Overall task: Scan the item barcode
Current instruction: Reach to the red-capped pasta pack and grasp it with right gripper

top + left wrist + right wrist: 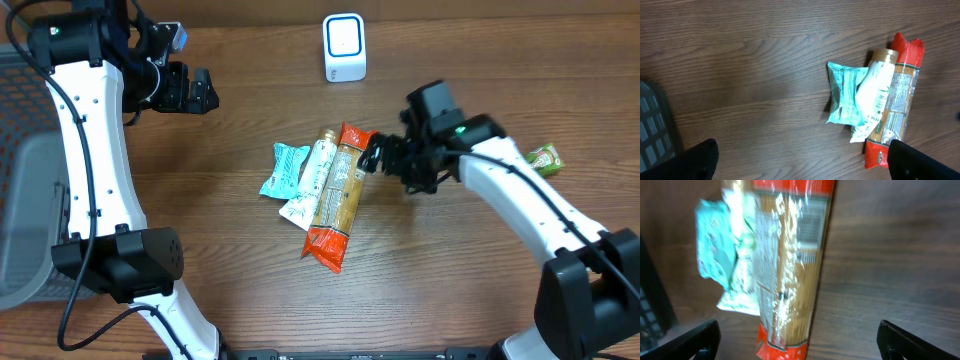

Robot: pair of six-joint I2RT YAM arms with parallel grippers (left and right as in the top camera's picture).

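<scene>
Overhead, the right tool [372, 157] is hovering, jaws spread and grasping nothing, at the top end of the spaghetti packet [335, 205] lying on the desk [230, 265], so the pick-up looks to be pending, calling for a clean pinch before carrying it to the white scanner [344, 47].

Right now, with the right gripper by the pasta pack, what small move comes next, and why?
Probably lower the right gripper onto the pasta pack and close. Its jaws stand open, holding nothing, and the pack lies flat, apart from the scanner.
</scene>
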